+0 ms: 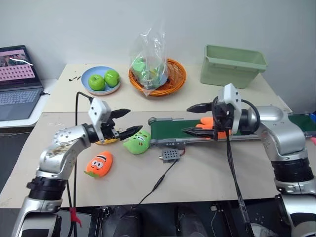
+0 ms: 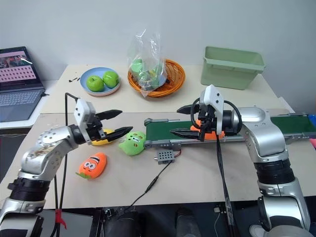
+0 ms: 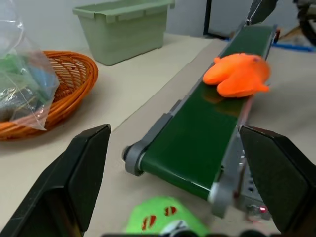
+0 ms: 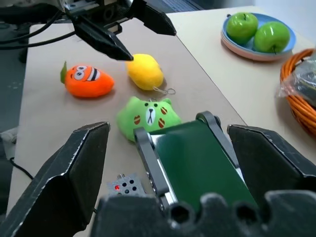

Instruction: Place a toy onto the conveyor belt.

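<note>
The plain orange toy lies on the dark green conveyor belt, free of both grippers. From the head it shows as orange patches behind my right gripper, which hovers open over the belt and points toward its left end, nothing between its fingers. My left gripper is open and empty above the table left of the belt's end roller, pointing along the belt toward the toy. The right wrist view shows the belt's end between my own fingers.
A green bear plush, a yellow oval plush and an orange plush with eyes lie near the left gripper. A small grey box with a cable sits before the belt. Behind: pale green bin, orange basket, apple plate, laptop.
</note>
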`<action>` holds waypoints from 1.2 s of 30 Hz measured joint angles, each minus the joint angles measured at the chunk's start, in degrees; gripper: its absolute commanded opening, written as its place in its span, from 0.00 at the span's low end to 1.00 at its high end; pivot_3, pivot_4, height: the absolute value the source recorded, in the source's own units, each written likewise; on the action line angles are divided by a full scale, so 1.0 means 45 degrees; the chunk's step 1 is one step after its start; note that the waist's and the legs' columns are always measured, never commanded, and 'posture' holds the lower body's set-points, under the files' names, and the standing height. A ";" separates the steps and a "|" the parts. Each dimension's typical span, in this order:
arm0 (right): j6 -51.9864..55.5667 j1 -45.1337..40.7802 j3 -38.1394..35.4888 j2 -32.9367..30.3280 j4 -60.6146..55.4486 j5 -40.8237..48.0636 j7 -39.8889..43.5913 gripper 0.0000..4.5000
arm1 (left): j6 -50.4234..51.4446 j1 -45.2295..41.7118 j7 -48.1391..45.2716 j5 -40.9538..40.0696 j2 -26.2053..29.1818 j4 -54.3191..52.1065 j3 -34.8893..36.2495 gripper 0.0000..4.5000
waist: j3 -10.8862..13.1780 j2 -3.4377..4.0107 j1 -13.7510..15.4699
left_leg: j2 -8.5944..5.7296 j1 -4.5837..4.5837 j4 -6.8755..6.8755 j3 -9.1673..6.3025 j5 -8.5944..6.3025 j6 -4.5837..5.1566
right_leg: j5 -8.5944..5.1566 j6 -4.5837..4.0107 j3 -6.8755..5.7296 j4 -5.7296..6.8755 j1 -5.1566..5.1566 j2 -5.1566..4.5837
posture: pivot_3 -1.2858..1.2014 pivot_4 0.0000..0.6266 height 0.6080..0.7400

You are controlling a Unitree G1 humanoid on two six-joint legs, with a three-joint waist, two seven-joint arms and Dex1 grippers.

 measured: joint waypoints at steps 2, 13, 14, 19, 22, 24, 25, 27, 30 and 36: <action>0.0025 -0.0125 0.0013 -0.0014 0.0128 0.0072 0.0117 1.00 | 0.0687 0.0142 0.0117 -0.0368 0.0027 -0.0397 0.0352 0.98 | 0.0000 -0.0001 0.0079 | -0.0002 -0.0003 0.0000 0.0010 0.0001 -0.0002 | 0.0000 0.0000 -0.0005 -0.0002 0.0004 0.0000 | 0.52 0.24 1.00; 0.0175 -0.0917 0.0248 0.0178 0.0779 0.0198 0.0560 1.00 | 0.3051 0.1440 0.1106 -0.1673 0.0118 -0.3096 0.0993 0.98 | 0.0000 0.0000 0.0102 | -0.0004 -0.0007 -0.0001 0.0014 0.0001 -0.0002 | 0.0001 -0.0003 0.0001 -0.0007 -0.0002 -0.0004 | 0.52 0.24 1.00; 0.0170 -0.0973 0.0262 0.0234 0.0824 0.0194 0.0562 1.00 | 0.3052 0.1455 0.1259 -0.1667 0.0037 -0.3243 0.0992 0.98 | 0.0000 0.0000 0.0106 | -0.0004 -0.0007 -0.0001 0.0017 0.0001 -0.0002 | 0.0001 -0.0003 0.0000 -0.0007 -0.0001 -0.0003 | 0.52 0.24 1.00; 0.0128 -0.0997 0.0279 0.0316 0.1012 0.0160 0.0583 1.00 | 0.2951 0.1601 0.1682 -0.1135 -0.0105 -0.3463 0.0957 0.98 | 0.0000 0.0000 0.0099 | -0.0006 -0.0011 -0.0001 0.0038 0.0000 -0.0002 | 0.0001 -0.0004 0.0001 -0.0012 -0.0003 -0.0003 | 0.52 0.24 1.00; 0.0113 -0.0997 0.0280 0.0316 0.1018 0.0140 0.0624 1.00 | 0.2757 0.1606 0.1755 -0.0923 -0.0341 -0.3458 0.0929 0.98 | 0.0000 0.0000 0.0100 | -0.0006 -0.0011 -0.0001 0.0042 0.0001 -0.0002 | 0.0001 -0.0004 0.0001 -0.0012 -0.0003 -0.0004 | 0.52 0.24 1.00; 0.0105 -0.0997 0.0279 0.0315 0.1022 0.0110 0.0650 1.00 | 0.2322 0.1577 0.1780 -0.0743 -0.0602 -0.3429 0.0951 0.98 | 0.0000 0.0000 0.0101 | -0.0006 -0.0009 -0.0001 0.0042 0.0001 -0.0002 | 0.0001 -0.0005 0.0001 -0.0012 -0.0002 -0.0004 | 0.52 0.24 1.00; 0.0103 -0.0997 0.0279 0.0315 0.1025 0.0106 0.0661 1.00 | 0.2229 0.1534 0.1781 -0.0714 -0.0710 -0.3383 0.0966 0.98 | 0.0000 0.0000 0.0102 | -0.0006 -0.0009 -0.0001 0.0043 0.0001 -0.0003 | 0.0001 -0.0005 0.0001 -0.0012 -0.0002 -0.0003 | 0.52 0.24 1.00; 0.0100 -0.0997 0.0278 0.0314 0.1026 0.0103 0.0689 1.00 | 0.2162 0.1464 0.1753 -0.0717 -0.0730 -0.3261 0.0994 0.98 | 0.0000 0.0000 0.0101 | -0.0006 -0.0009 -0.0001 0.0042 0.0001 -0.0002 | 0.0001 -0.0005 0.0001 -0.0011 -0.0002 -0.0003 | 0.52 0.24 1.00; 0.0100 -0.0995 0.0275 0.0314 0.1026 0.0102 0.0703 1.00 | 0.2198 0.1339 0.1715 -0.0800 -0.0731 -0.3039 0.1118 0.98 | 0.0000 0.0000 0.0094 | -0.0006 -0.0011 -0.0001 0.0044 0.0000 -0.0002 | 0.0001 -0.0005 0.0002 -0.0014 -0.0003 -0.0004 | 0.52 0.24 1.00; 0.0100 -0.0961 0.0259 0.0314 0.1025 0.0107 0.0626 1.00 | 0.2627 0.1107 0.1493 -0.1232 -0.0730 -0.2993 0.1166 0.98 | 0.0000 -0.0001 0.0096 | -0.0006 -0.0010 -0.0001 0.0043 0.0000 -0.0002 | 0.0001 -0.0005 0.0002 -0.0012 -0.0002 -0.0004 | 0.52 0.24 1.00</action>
